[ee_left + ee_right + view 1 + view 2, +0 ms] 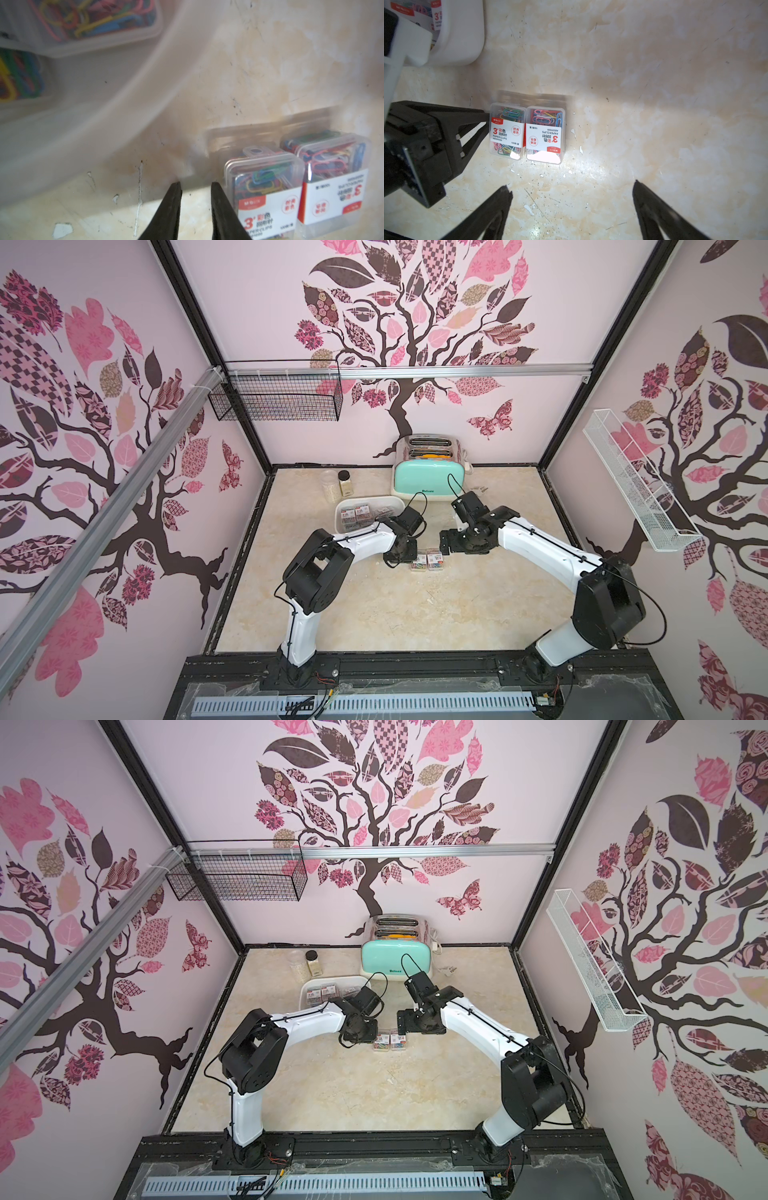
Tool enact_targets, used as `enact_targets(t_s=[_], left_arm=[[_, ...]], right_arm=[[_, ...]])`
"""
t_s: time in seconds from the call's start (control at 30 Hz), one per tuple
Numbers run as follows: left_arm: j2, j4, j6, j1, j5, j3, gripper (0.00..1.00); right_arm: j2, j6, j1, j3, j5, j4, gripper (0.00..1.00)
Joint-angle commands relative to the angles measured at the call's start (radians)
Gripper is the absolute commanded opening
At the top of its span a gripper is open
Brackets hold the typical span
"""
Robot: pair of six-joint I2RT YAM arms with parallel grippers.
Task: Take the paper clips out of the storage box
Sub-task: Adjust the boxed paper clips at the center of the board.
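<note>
Two paper clip cases (506,131) lie flat, touching side by side, on the tabletop (654,83) just outside the storage box (467,41), on its robot side. More cases (348,514) sit inside the box. Left gripper (196,186): tips almost together, empty, possibly touching one outside case. Right gripper (572,190): spread wide, empty.

We log a staged robot test cell: pink tree-printed wall panels (270,302), black metal frame posts (189,306), beige marble-look tabletop (395,614).
</note>
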Motion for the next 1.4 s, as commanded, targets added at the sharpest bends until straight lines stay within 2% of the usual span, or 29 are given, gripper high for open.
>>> enact_targets(t_s=[0.0,0.2,0.57,0.73,0.87,1.13,1.23,1.37], left_arm=[[0.007,0.004,0.004,-0.005,-0.002,0.007,0.3],[0.003,-0.008,0.017,-0.006,-0.012,0.024,0.34],[-0.076,-0.104,0.056,0.001,-0.064,0.078,0.51],[-0.132,-0.147,0.067,0.031,-0.089,0.096,0.55],[-0.166,-0.176,0.092,0.091,-0.1,0.135,0.61],[-0.068,-0.244,0.148,0.178,-0.118,0.297,0.75],[-0.022,-0.252,0.175,0.186,-0.141,0.344,0.84],[0.039,-0.279,0.194,0.192,-0.168,0.395,0.86]], right_arm=[[0.016,0.0,-0.006,0.016,-0.001,-0.001,0.95],[0.015,0.001,-0.005,0.016,-0.005,-0.001,0.94],[-0.02,-0.004,-0.005,0.075,-0.006,-0.037,0.99],[-0.025,-0.006,-0.005,0.106,-0.018,-0.057,0.99],[-0.038,-0.007,-0.006,0.121,-0.027,-0.065,0.99],[-0.05,-0.025,-0.005,0.144,-0.037,-0.08,0.99],[-0.054,-0.031,-0.006,0.154,-0.036,-0.088,0.99],[-0.06,-0.035,-0.005,0.157,-0.036,-0.089,0.99]])
